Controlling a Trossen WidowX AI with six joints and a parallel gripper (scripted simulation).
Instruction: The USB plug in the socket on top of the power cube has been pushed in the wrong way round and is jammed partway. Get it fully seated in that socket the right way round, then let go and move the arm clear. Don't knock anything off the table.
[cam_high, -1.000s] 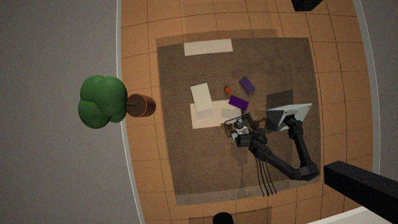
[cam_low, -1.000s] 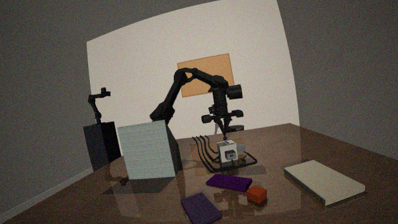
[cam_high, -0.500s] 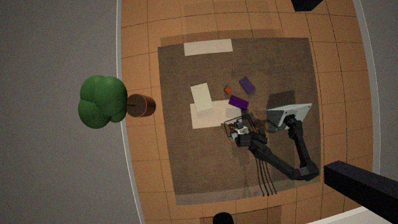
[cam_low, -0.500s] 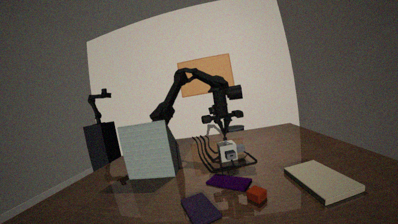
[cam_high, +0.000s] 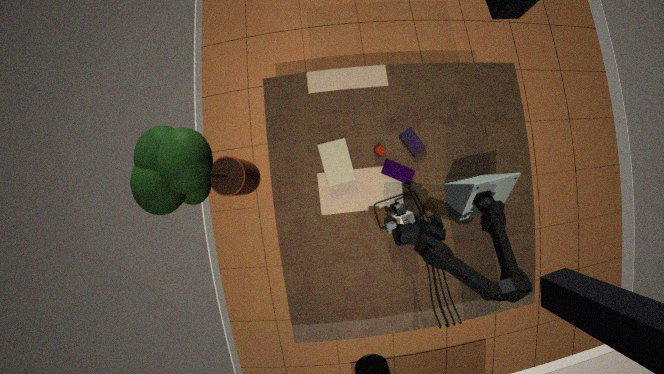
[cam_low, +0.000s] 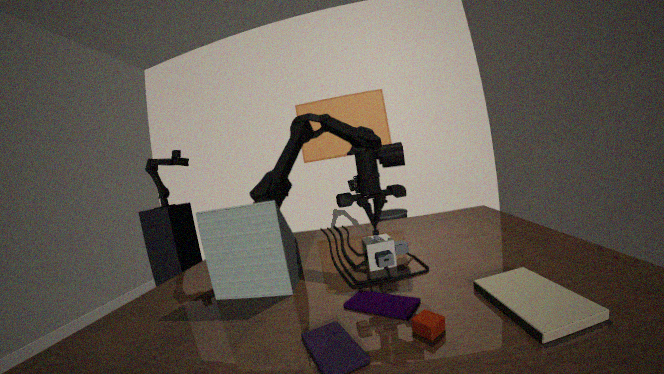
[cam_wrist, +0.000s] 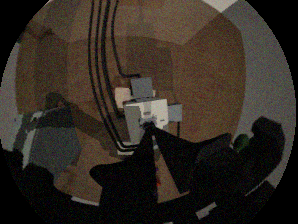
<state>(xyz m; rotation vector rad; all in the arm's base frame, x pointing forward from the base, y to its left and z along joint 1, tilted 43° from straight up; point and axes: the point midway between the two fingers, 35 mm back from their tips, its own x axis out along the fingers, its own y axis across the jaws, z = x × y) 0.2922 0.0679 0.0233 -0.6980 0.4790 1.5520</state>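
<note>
The white power cube (cam_high: 406, 217) (cam_low: 374, 257) (cam_wrist: 159, 106) stands on the table with grey plug blocks on its sides and black cables around it. My gripper (cam_low: 376, 232) (cam_wrist: 152, 131) points straight down at the cube's top and is shut on the USB plug (cam_wrist: 149, 120), which shows as a small dark grey piece at the fingertips. The fingertips are just above the cube's top face. In the top view the wrist hides them. How deep the plug sits and which way round it is cannot be made out. Small slots show on the cube's top in the wrist view.
A pale blue box (cam_high: 492, 190) (cam_low: 245, 252) stands beside the arm. A purple slab (cam_high: 398, 171) (cam_low: 382, 304), a darker purple slab (cam_high: 412, 142) (cam_low: 336, 347), an orange block (cam_high: 380, 150) (cam_low: 428, 325) and a cream book (cam_high: 336, 160) (cam_low: 540, 302) lie on the table. Black cables (cam_low: 345, 267) (cam_wrist: 100, 75) run beside the cube.
</note>
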